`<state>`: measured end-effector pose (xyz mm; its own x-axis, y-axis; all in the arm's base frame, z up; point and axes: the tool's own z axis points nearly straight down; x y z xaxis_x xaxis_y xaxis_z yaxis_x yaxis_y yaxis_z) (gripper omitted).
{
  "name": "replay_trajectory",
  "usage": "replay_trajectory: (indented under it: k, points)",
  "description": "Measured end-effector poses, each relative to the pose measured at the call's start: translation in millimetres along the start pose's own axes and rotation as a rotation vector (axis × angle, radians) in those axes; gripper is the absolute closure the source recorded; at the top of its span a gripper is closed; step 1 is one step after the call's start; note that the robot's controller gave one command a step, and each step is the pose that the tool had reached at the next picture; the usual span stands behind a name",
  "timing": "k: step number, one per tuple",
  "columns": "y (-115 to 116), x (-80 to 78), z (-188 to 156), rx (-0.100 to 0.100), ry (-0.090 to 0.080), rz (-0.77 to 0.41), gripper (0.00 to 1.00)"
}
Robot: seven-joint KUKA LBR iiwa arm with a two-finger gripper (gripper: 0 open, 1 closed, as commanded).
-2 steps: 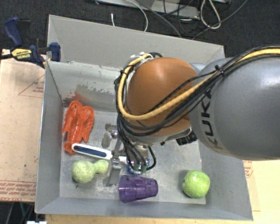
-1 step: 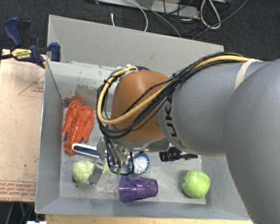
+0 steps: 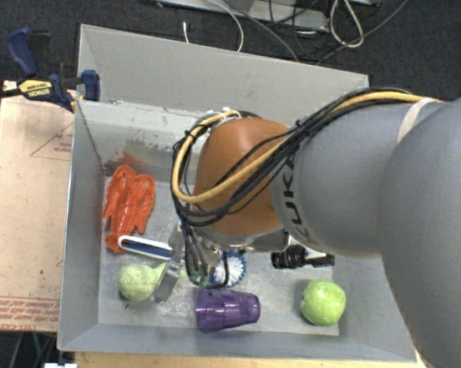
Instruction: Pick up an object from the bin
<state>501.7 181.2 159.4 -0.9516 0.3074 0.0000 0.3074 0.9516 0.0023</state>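
Nearest, along the front edge of the bin [image 3: 74, 285], a purple cup [image 3: 226, 311] lies on its side, with a green apple [image 3: 322, 304] toward the front right corner and a pale green fruit [image 3: 138, 283] toward the front left. Just behind, the gripper [image 3: 186, 267] sits low between fruit and cup, close beside the fruit; whether it is open or closed cannot be told. A white-and-blue handle [image 3: 144, 248] lies to its left. Farther back, an orange toy [image 3: 129, 202] rests by the left wall.
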Motion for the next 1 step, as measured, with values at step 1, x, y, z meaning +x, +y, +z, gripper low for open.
replay_trajectory:
  k: [1]
  points:
    - [3.9,4.0,11.2,0.003,0.004,0.274,0.00]
